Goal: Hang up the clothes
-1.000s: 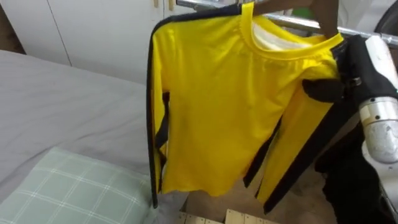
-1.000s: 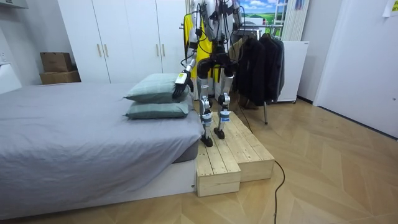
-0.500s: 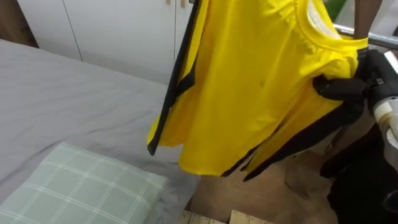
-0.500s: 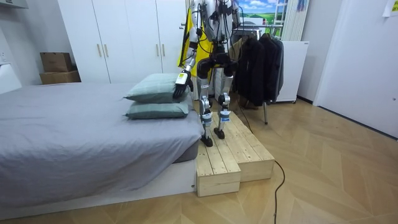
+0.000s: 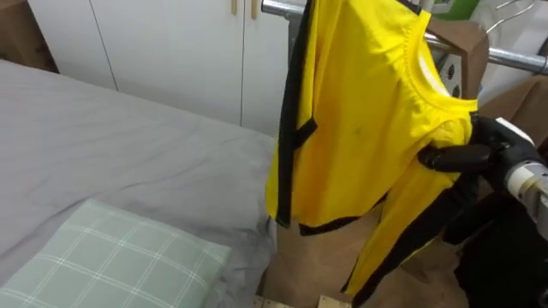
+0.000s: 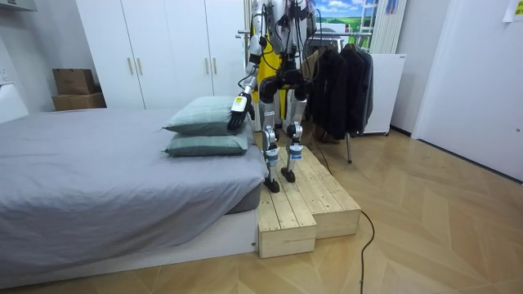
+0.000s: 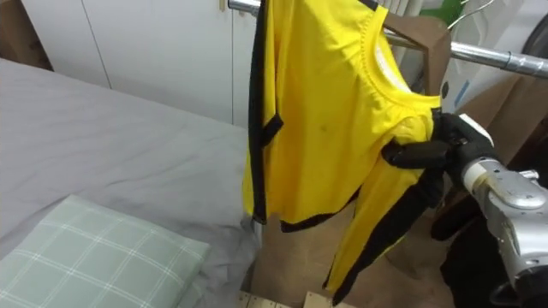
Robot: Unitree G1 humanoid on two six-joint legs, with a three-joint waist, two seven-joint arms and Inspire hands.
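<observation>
A yellow shirt (image 5: 360, 128) with black trim hangs from the top of the view, turned at an angle, its collar by the metal clothes rail (image 5: 514, 60). One sleeve dangles below it. My right hand (image 5: 467, 156) comes in from the right and is shut on the shirt's shoulder (image 7: 402, 128), dark fingers curled into the cloth. In the room view my left hand (image 6: 236, 114) hangs relaxed at my side, beside the stacked pillows, holding nothing.
A grey bed (image 5: 128, 145) with a checked pillow (image 5: 111, 265) lies to my left. White wardrobe doors (image 5: 171, 43) stand behind it. I stand on a wooden platform (image 6: 302, 204) between the bed and a rack of dark clothes (image 6: 343, 82).
The shirt has swung from facing me to partly turned and sits closer to the rail. My right hand has stayed on its shoulder. The view has shifted a little.
</observation>
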